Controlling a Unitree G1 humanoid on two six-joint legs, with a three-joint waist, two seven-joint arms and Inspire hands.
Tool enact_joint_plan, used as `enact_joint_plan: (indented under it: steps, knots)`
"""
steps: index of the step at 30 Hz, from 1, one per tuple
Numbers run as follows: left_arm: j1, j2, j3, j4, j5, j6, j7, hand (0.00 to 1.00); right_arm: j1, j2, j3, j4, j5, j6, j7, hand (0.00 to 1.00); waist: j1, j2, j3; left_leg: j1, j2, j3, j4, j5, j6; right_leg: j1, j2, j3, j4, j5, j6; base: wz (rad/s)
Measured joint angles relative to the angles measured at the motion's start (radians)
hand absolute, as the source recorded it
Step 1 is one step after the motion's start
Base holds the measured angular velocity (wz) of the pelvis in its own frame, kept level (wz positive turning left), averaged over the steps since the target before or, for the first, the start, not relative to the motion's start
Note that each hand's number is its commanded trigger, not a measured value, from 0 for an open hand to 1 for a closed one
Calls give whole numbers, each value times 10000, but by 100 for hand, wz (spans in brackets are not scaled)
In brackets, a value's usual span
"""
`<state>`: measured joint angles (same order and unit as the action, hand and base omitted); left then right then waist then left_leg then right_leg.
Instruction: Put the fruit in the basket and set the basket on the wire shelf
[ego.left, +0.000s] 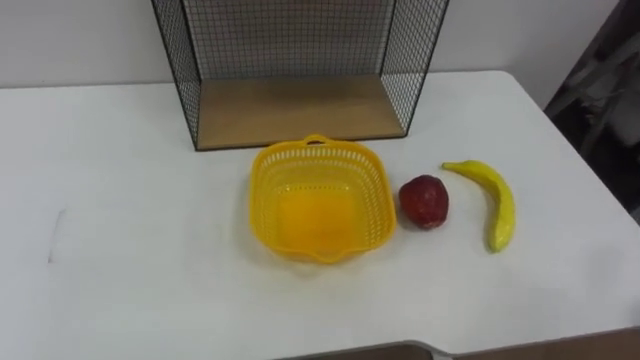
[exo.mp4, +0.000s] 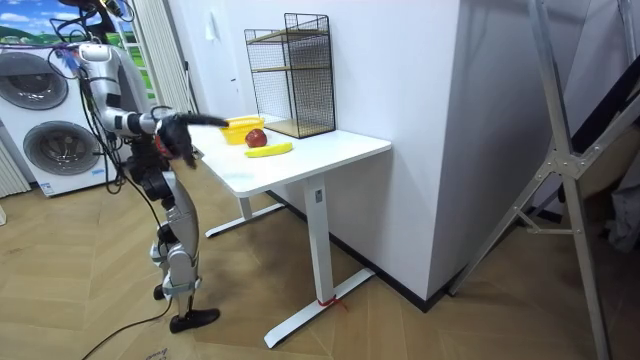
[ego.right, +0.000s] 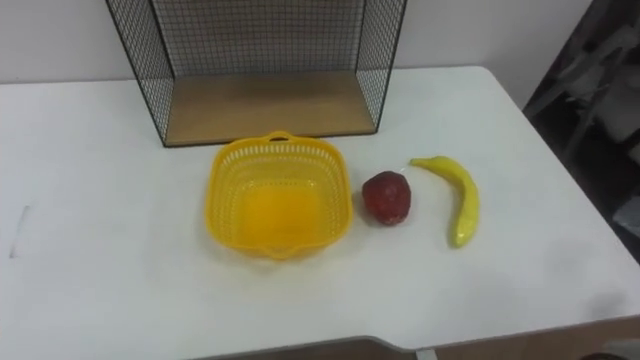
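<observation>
An empty yellow plastic basket (ego.left: 318, 200) sits in the middle of the white table (ego.left: 120, 200). Just to its right lies a dark red fruit (ego.left: 425, 201), and right of that a yellow banana (ego.left: 493, 201) lies lengthwise. Behind the basket stands the black wire shelf (ego.left: 300, 105) with a wooden floor, its open front facing me. In the room view I stand at the table's near end with my right arm raised toward it. My right hand (exo.mp4: 171, 136) is a dark shape short of the fruit.
The table's right edge runs close to the banana, with a dark frame (ego.left: 600, 80) beyond it. The shelf (exo.mp4: 292, 75) has an upper tier. Washing machines (exo.mp4: 45, 110) stand behind me at the room view's left.
</observation>
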<state>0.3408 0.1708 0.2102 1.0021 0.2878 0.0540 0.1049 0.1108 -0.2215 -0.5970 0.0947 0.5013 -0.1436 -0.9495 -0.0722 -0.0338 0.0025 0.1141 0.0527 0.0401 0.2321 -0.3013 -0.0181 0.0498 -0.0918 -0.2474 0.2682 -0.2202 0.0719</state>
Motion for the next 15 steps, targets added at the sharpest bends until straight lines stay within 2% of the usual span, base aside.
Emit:
enact_joint_plan:
  steps: [3, 6, 10, 15]
  knots:
    - [-7, 54, -305, -1, 110, -1, 9, 0, -8, -136, 655, -722, -859, -309, -60, 0, 156, 20, -12, 36, 0, 13, -185, 101, -1, 11, 21, -11, -145, 90, -10, -1]
    - [-86, 56, -706, -4, 115, -31, 4, 0, -20, -142, 1430, -779, -1387, -292, 288, 0, 379, -8, -9, 171, 20, 137, -339, 155, -14, 15, 60, 107, -157, 101, -21, -9]
    - [-81, 79, -1176, -20, 212, -49, -60, 0, -30, -197, 2393, -794, -1872, -294, 1449, 0, 532, -22, -3, 188, 23, 130, -340, 164, -23, 26, 62, 124, -141, 102, -21, -1]
    - [-287, 70, -1165, -17, 447, -75, -367, 0, -158, -222, 3249, -802, -1925, -272, 3151, 0, 722, -102, 59, 163, 26, 125, -313, 181, -24, 18, 61, 125, -132, 113, -40, 0]
